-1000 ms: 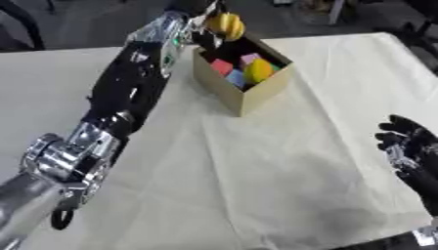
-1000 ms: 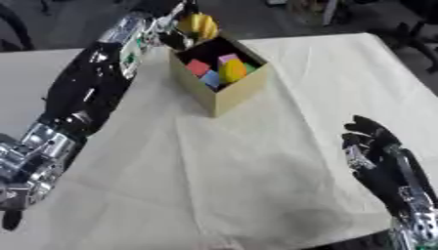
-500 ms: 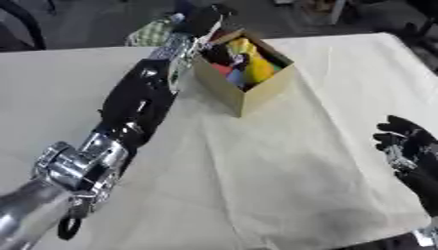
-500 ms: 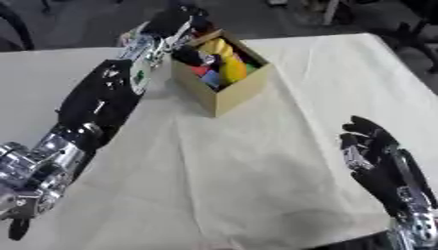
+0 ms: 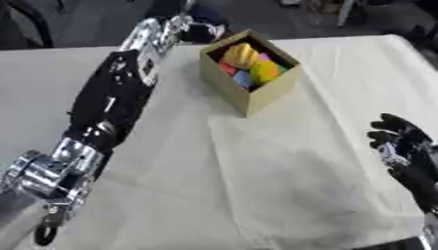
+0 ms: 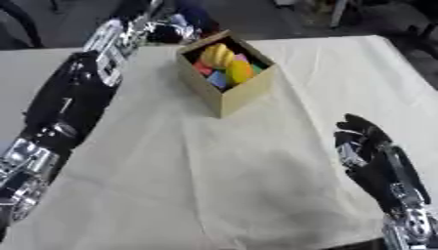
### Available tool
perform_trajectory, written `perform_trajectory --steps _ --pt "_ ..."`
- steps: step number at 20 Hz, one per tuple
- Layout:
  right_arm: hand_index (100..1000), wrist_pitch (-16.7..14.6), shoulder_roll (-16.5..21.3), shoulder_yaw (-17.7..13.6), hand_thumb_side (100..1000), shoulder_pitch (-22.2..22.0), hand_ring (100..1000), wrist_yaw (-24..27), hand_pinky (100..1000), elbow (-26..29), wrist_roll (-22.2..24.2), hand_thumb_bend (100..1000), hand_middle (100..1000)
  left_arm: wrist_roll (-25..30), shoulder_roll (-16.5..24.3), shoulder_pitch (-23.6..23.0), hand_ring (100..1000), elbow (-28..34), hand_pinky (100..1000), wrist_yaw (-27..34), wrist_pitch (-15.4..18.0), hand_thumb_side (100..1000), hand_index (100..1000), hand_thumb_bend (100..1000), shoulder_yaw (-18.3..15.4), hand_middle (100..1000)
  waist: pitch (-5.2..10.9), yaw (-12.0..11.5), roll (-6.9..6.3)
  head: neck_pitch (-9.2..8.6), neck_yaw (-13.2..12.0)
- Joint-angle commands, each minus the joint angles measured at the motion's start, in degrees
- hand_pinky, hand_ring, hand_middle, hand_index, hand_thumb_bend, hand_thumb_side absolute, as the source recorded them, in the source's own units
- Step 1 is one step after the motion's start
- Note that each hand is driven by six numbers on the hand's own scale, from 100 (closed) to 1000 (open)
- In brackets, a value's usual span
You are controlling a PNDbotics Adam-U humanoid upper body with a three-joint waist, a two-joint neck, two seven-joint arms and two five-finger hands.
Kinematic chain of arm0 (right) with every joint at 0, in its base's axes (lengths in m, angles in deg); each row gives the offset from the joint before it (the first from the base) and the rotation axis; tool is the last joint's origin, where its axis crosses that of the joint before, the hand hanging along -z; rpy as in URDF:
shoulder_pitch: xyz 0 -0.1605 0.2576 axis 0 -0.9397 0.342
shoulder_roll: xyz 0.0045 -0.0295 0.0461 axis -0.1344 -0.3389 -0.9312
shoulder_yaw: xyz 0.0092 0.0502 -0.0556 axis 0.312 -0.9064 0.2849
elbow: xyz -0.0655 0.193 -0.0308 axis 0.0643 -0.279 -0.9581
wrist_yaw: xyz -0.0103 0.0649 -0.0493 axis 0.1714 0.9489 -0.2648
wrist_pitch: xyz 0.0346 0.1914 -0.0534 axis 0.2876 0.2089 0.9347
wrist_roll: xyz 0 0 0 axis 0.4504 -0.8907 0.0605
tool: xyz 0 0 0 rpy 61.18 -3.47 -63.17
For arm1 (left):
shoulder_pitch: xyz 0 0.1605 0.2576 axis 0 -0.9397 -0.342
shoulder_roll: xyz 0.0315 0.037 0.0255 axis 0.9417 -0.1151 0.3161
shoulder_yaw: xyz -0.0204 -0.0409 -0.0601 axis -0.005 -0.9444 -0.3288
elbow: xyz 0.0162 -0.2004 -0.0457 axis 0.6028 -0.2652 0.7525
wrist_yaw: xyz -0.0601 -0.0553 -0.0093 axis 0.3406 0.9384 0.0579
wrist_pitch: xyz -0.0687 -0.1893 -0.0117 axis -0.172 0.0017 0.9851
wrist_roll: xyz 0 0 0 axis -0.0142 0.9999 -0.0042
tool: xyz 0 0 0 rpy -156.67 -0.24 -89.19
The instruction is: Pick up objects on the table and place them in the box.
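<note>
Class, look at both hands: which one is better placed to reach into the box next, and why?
Left. The left hand sits right beside the box at the far edge, while the right hand rests near the lower right corner, well apart.

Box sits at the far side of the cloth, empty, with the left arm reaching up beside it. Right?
Not quite. The box is not empty: the left eye view shows colourful objects inside it, yellow, orange, blue and pink among them. The rest holds: it sits at the far side of the cloth, and the left arm reaches up beside it.
</note>
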State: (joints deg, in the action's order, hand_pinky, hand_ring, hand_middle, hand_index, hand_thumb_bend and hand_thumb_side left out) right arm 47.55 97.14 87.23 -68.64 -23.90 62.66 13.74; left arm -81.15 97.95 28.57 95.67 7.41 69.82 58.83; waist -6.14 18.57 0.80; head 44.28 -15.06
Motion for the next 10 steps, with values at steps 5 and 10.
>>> perform_trajectory --steps 5,10 --pt "882 -0.2 1.1 -1.1 435 0.1 784 -0.3 780 0.7 -0.9 100 773 -9.2 10.3 -15.7 685 22.6 685 22.9 -3.2 412 773 198 -7.9 654 1.76 -2.9 -0.25 -0.16 -0.4" --pt "882 -0.3 1.4 -1.4 438 0.3 782 -0.3 778 1.0 -1.5 100 771 -16.4 6.7 -30.1 658 30.5 662 33.5 -2.1 531 751 145 -11.2 625 1.42 -5.2 -0.62 -0.16 -1.8"
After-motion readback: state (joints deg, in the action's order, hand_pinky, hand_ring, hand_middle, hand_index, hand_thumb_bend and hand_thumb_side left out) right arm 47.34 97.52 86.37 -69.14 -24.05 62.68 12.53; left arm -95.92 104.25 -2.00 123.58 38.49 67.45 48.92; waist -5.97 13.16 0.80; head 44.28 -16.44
